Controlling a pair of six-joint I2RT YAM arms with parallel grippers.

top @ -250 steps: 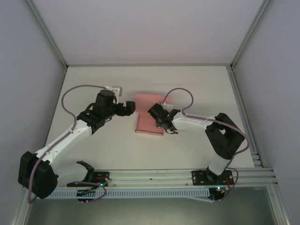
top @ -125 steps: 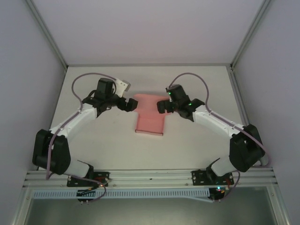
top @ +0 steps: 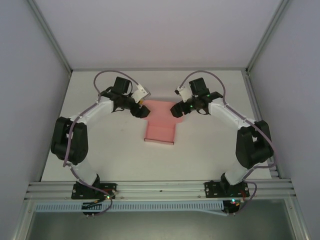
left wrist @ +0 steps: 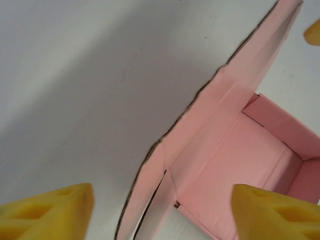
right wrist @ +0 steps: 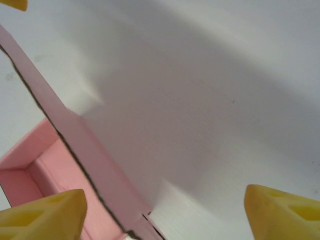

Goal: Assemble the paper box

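Observation:
The pink paper box lies mid-table, with a raised lid at its far end and an open tray towards me. My left gripper is at the lid's left end and my right gripper at its right end. In the left wrist view the left gripper is open. Its yellow fingertips straddle the left end of the box's raised lid without touching it. In the right wrist view the right gripper is open, with the box's raised lid just inside its left fingertip.
The white table is closed in by grey walls on the left, right and back, with metal posts at the corners. An aluminium rail carrying the arm bases runs along the near edge. Cable loops arch over both wrists.
The right arm has stretched away from me, carrying its gripper from the box's middle right side to its far-right corner. The right gripper came off the box's right side and stands open.

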